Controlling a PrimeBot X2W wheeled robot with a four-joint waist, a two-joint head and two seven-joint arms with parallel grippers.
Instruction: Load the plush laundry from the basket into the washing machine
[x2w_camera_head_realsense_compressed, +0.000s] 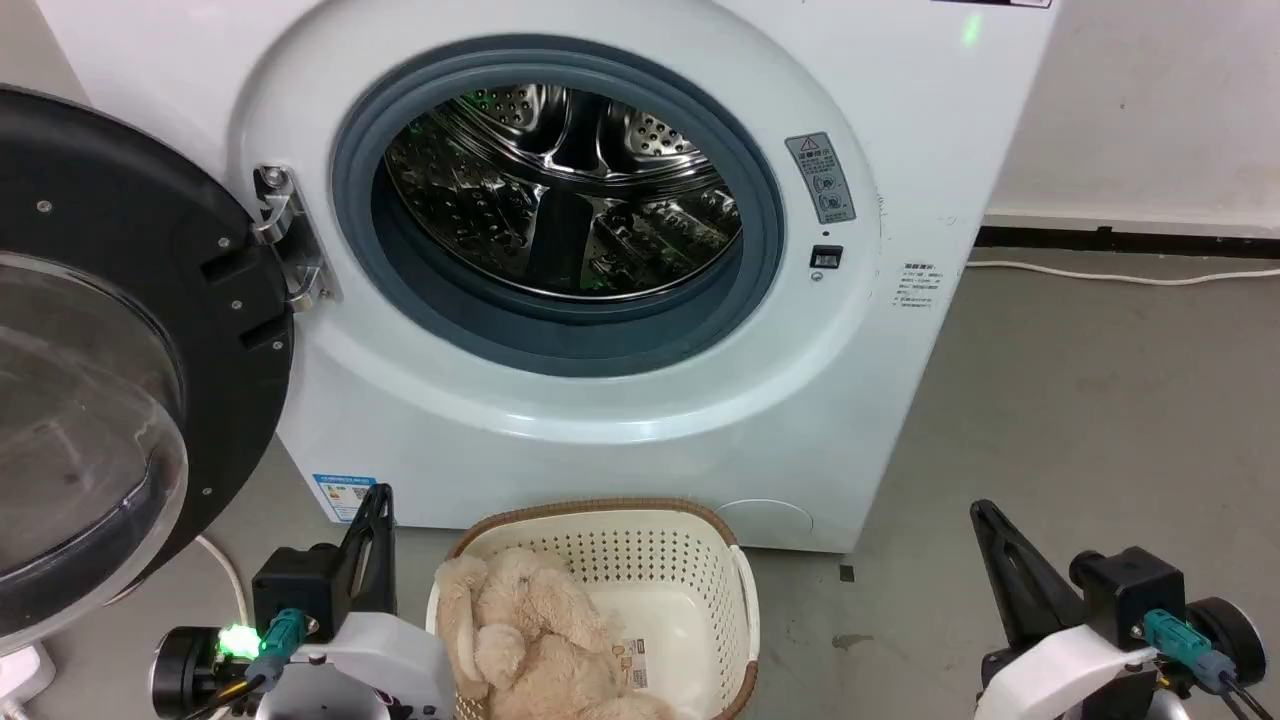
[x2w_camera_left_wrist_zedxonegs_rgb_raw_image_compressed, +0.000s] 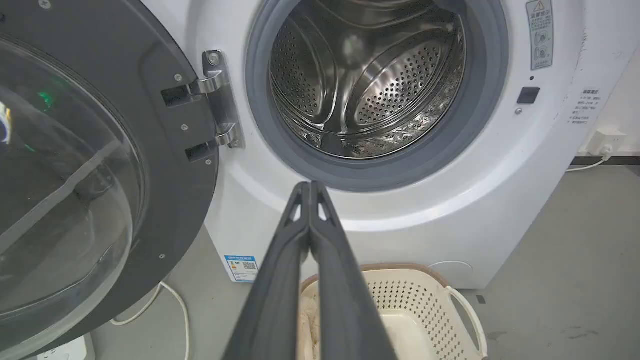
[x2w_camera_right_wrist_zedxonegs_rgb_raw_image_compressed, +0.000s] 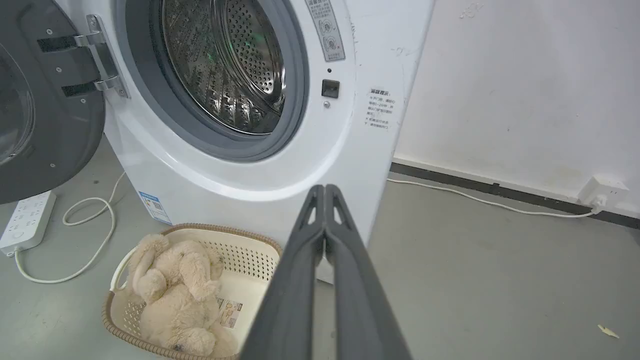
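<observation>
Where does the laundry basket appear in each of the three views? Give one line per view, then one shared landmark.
Head view: basket at bottom centre, below the washing machine.
Left wrist view: basket at bottom, right of centre, partly behind the left hand.
Right wrist view: basket at lower left, holding the plush toy.
Shared landmark: the steel door hinge.

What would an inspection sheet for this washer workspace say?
Surface: grey floor, some stains.
Job's things: stuffed toy lying in basket; washer door open, nothing seen in drum.
Clutter: small pale scrap on floor.
Grippers: left gripper shut, right gripper shut, both holding nothing.
Cables: white cable along wall to socket; power strip with looped cord near door.
Surroundings: white wall, dark baseboard.
</observation>
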